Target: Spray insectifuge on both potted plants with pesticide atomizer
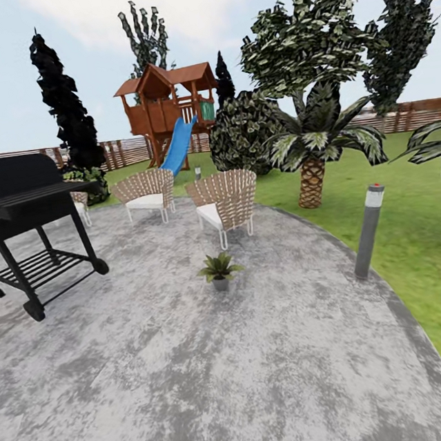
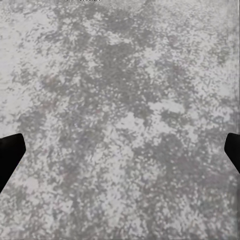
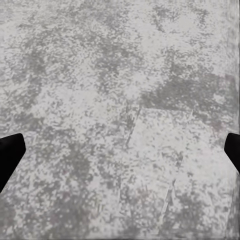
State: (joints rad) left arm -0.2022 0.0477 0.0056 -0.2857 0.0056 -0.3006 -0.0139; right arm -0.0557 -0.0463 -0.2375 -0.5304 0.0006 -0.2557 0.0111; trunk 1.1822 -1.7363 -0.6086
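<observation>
One potted plant (image 1: 219,271), a low rosette of speckled green leaves in a little grey pot, stands on the round grey stone patio (image 1: 199,376) in front of the nearer wicker chair. The second potted plant and the pesticide atomizer are out of view. My left gripper (image 2: 120,152) is open, its dark fingertips (image 2: 10,155) spread wide over bare mottled stone. My right gripper (image 3: 120,152) is open too, fingertips (image 3: 10,155) far apart above the same stone, nothing between them.
A black barbecue grill (image 1: 26,225) stands at the left. Two wicker chairs (image 1: 226,200) (image 1: 147,192) sit mid-patio. A grey bollard lamp (image 1: 369,230) marks the patio's right edge by the lawn (image 1: 402,224). Palms (image 1: 311,146), a wooden playhouse with blue slide (image 1: 168,116) and a fence lie beyond.
</observation>
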